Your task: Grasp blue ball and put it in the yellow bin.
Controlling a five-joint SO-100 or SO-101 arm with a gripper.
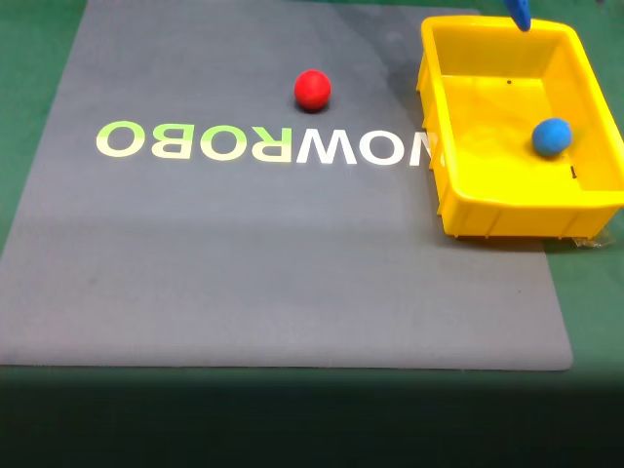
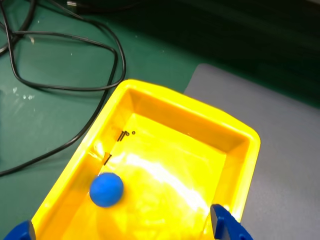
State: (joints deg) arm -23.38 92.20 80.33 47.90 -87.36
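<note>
The blue ball (image 1: pixel 551 136) lies inside the yellow bin (image 1: pixel 507 210), on its floor near the right wall in the fixed view. From the wrist view I look down into the bin (image 2: pixel 190 102), and the ball (image 2: pixel 106 189) rests loose near the left wall. My gripper (image 2: pixel 125 234) hangs open above the bin, its blue fingertips (image 2: pixel 227 226) spread wide at the bottom edge with nothing between them. One blue fingertip (image 1: pixel 522 14) pokes in at the top edge of the fixed view, over the bin's far rim.
A red ball (image 1: pixel 312 90) sits on the grey mat (image 1: pixel 292 263) left of the bin, above the printed lettering. Black cables (image 2: pixel 115 60) loop over the green table (image 2: pixel 45 115) beside the bin.
</note>
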